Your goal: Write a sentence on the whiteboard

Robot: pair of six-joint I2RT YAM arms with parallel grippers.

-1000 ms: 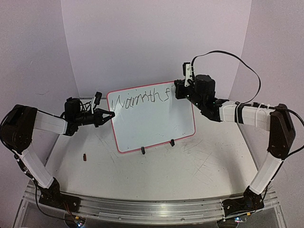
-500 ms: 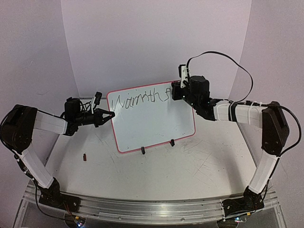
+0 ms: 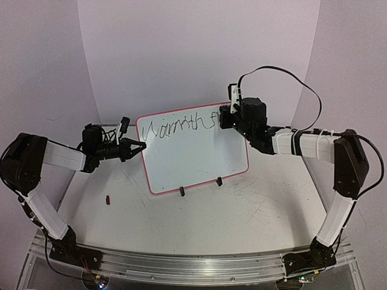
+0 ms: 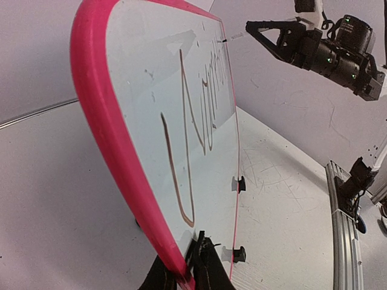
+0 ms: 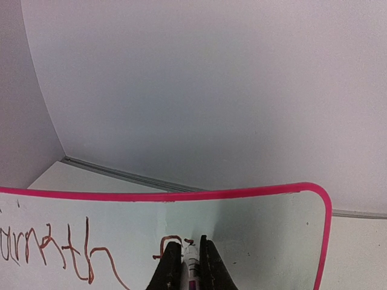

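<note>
"That whiteboard has a smooth, glossy face. The pink frame looks like plastic with a soft sheen."

"The grey counter is matt and scratched all over. The rail along the near edge looks like brushed metal. The left arm and right arm have smooth white and black plastic shells."

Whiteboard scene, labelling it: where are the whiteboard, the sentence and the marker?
whiteboard (image 3: pixel 196 160): top external view, bare white face.
sentence (image 3: pixel 180 126): top external view, middle of the writing.
marker (image 5: pixel 192 264): right wrist view, barrel near its tip.
</note>
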